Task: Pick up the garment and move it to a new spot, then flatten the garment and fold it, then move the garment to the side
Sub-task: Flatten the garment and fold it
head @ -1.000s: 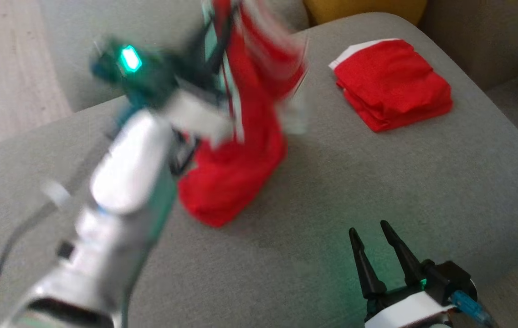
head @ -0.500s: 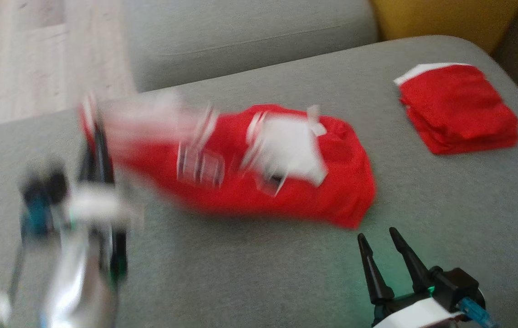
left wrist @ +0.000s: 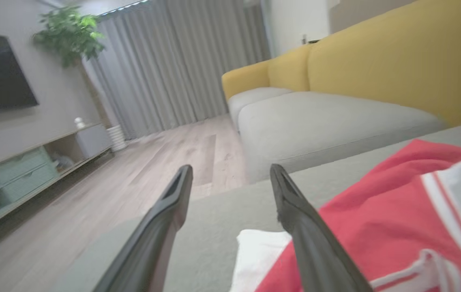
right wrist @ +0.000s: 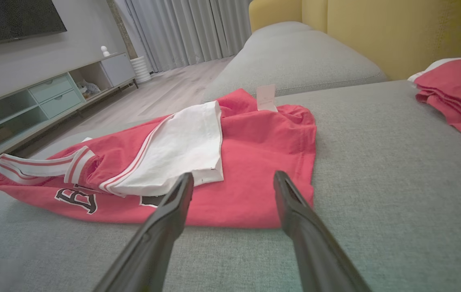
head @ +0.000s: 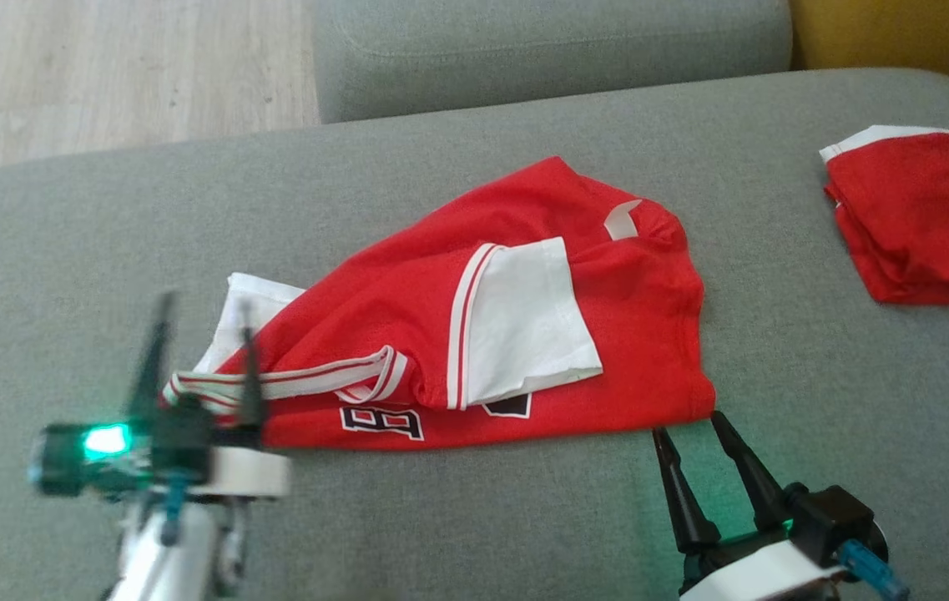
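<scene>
Red jersey garment [head: 407, 309] with white sleeve and striped trim, crumpled on grey fabric sofa cushion [head: 474, 517]. Black-and-white block lettering [head: 382, 421] along the near edge, mostly tucked under; only a "B" legible. Small white tag [head: 623, 219] near the far hem, print unreadable. Left hand [head: 205, 313] spread, pinching nothing, at the striped collar end. Right hand [head: 687, 424] spread too, just beside the near hem corner. Folded red cloth pile [head: 925, 217] well apart, rightward.

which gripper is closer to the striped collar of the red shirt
Left. The left gripper sits right at the striped collar; the right gripper is at the near hem corner of the red shirt.
</scene>
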Controlling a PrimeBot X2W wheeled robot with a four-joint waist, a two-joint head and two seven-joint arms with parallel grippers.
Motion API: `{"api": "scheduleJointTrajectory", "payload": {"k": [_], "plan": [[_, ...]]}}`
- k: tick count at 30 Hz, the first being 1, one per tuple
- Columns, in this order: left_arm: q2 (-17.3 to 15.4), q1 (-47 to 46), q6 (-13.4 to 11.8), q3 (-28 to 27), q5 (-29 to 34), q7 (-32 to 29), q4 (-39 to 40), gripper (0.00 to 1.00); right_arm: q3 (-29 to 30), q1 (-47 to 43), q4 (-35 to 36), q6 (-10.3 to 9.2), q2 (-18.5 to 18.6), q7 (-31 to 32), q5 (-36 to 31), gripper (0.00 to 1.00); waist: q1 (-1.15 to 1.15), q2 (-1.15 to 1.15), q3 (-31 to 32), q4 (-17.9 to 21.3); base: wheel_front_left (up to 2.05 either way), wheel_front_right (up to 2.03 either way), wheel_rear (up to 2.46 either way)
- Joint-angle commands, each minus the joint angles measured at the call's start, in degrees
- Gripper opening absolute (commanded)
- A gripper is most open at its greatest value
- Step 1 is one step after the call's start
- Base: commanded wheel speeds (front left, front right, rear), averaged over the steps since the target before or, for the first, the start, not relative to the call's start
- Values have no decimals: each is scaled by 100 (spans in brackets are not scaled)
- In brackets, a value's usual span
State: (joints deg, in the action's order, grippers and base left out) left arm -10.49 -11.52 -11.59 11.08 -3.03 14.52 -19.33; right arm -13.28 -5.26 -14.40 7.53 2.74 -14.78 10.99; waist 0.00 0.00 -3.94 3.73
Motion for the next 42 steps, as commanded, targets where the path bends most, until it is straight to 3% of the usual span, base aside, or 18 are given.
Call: {"api": "scheduleJointTrajectory", "payload": {"k": [1,6,12,21,29,42], "plan": [[-49,-214,-22,22,182,46,288,100,-134,234,167,-4,85,-22,-55,100,0,0,-69,45,0,0,0],[310,-564,295,1017,687,47,268,100,-119,336,185,-4,113,-22,-71,100,0,0,-294,277,0,0,0],[628,-1313,852,2107,1150,-213,-753,100,-120,491,219,-4,106,-22,-59,100,0,0,-623,722,0,0,0],[742,-2270,1227,2689,1237,-881,-1971,100,-76,603,240,-4,58,-22,-2,100,0,0,-962,1261,0,0,0],[754,-2524,1300,2981,1233,-1056,-2518,100,-64,603,234,-4,35,-22,-14,100,0,0,-948,1423,0,0,0],[663,-2451,1299,3264,1244,-1115,-2360,100,-91,498,236,-4,21,-22,-5,100,0,0,-836,1325,0,0,0]]}}
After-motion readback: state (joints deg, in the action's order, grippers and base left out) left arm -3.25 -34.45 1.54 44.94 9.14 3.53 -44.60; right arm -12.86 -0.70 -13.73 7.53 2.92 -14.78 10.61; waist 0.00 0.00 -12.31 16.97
